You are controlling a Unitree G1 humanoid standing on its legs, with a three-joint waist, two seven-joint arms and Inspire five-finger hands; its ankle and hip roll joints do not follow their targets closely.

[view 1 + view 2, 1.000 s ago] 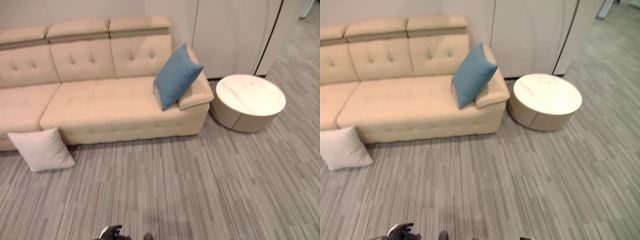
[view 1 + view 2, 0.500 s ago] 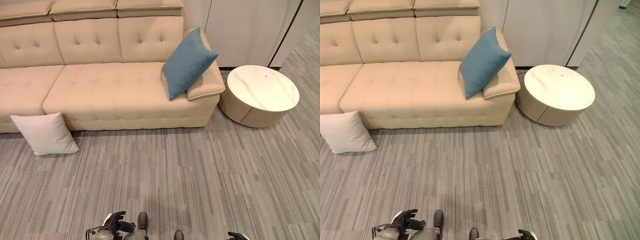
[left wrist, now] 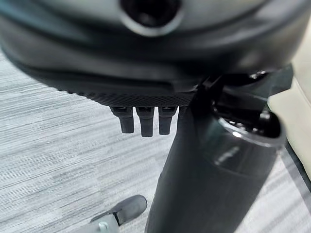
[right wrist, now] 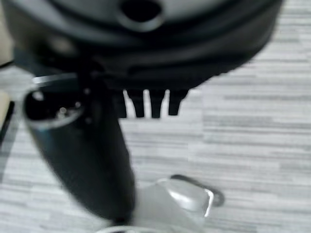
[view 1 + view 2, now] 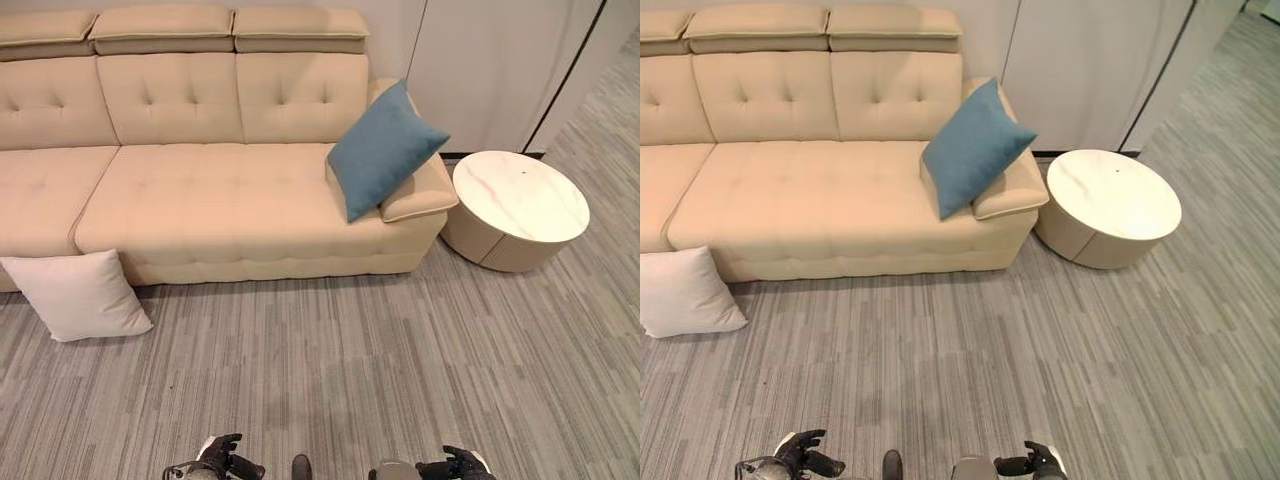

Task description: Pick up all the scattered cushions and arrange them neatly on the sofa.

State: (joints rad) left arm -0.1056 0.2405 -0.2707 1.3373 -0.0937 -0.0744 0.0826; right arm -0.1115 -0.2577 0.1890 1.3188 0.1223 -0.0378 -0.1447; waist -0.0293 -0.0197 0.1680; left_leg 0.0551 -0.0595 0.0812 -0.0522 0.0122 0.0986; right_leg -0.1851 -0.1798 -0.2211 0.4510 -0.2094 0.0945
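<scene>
A blue cushion (image 5: 385, 150) leans upright against the right armrest of the beige sofa (image 5: 220, 200). On the floor, a white cushion (image 5: 75, 295) rests against the sofa's front at the left. My left hand (image 5: 225, 460) and right hand (image 5: 455, 465) hang low at the near edge, far from both cushions. In the left wrist view its fingers (image 3: 141, 121) point straight down over the carpet and hold nothing. The right hand's fingers (image 4: 146, 104) hang the same way, empty.
A round white low table (image 5: 515, 205) stands just right of the sofa's armrest. White cabinet doors (image 5: 490, 70) line the wall behind it. Grey striped carpet (image 5: 350, 360) stretches between me and the sofa.
The camera has shifted, so the whole scene sits differently in view. Neither cushion has moved. My right hand now shows more fully at the near edge.
</scene>
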